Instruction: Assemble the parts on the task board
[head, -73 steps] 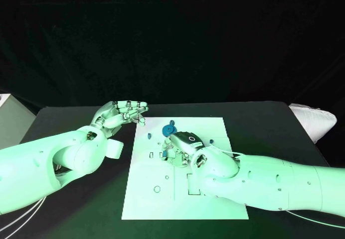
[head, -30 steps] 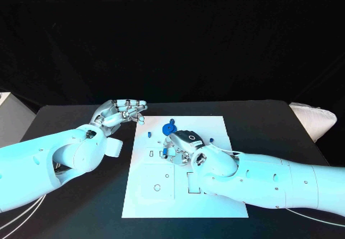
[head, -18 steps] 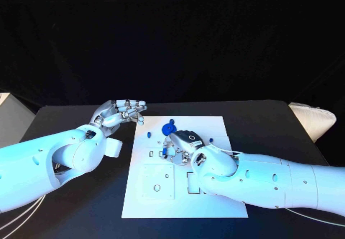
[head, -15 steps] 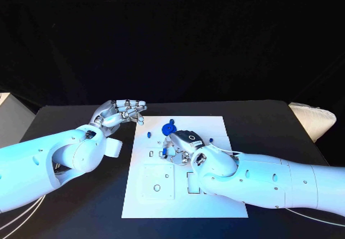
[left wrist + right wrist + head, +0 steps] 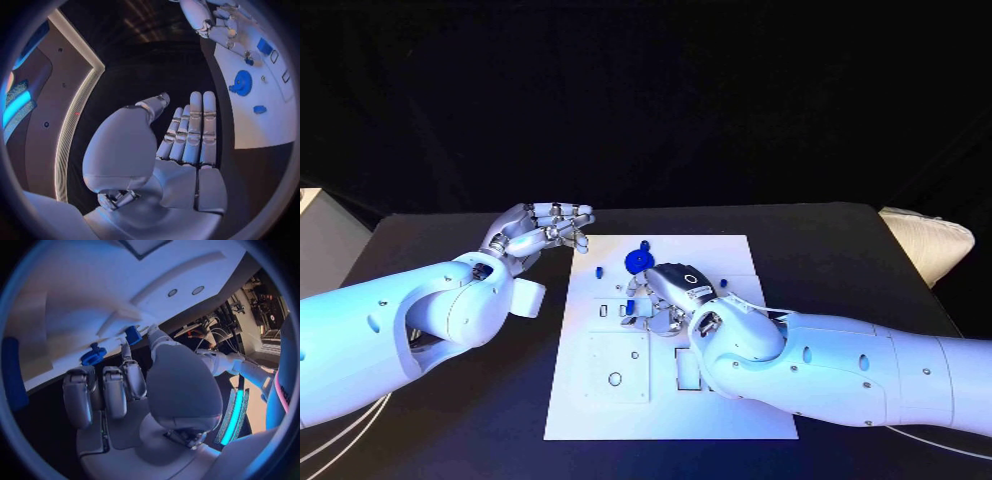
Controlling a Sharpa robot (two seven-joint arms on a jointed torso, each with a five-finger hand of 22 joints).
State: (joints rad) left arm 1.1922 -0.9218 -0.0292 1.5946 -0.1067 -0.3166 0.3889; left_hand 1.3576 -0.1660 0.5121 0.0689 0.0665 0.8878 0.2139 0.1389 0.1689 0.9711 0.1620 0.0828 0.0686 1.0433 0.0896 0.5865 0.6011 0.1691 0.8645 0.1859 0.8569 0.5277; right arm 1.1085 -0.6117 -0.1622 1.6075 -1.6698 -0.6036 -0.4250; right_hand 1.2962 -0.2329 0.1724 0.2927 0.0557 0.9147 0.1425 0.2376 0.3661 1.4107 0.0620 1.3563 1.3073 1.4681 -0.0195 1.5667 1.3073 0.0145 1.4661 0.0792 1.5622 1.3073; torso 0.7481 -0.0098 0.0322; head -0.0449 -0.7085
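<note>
So the flat white rectangular task board (image 5: 678, 395) sits in the middle of the black bench (image 5: 848, 260), with cut-out slots and holes across it. Near its far end there's a round blue disc-shaped part (image 5: 639, 261) standing up out of the board, and a tiny blue peg (image 5: 599, 270) just off to the side of it, toward the left arm.

The right hand (image 5: 661, 295) is down on the board just nearer than the blue disc, fingers curled in toward the surface around a small blue block (image 5: 636, 306). From the right wrist view, its fingertips (image 5: 130, 351) are right at that block (image 5: 133, 335), but I honestly can't tell whether it's actually pinching it or just touching it.

The left hand (image 5: 542, 228) hovers off the board's far left corner, over the bench, holding nothing. In the left wrist view its palm (image 5: 181, 165) is flat and the fingers (image 5: 195, 125) lie straight and side by side, thumb apart from them. That view also shows the disc (image 5: 241, 82).
</note>
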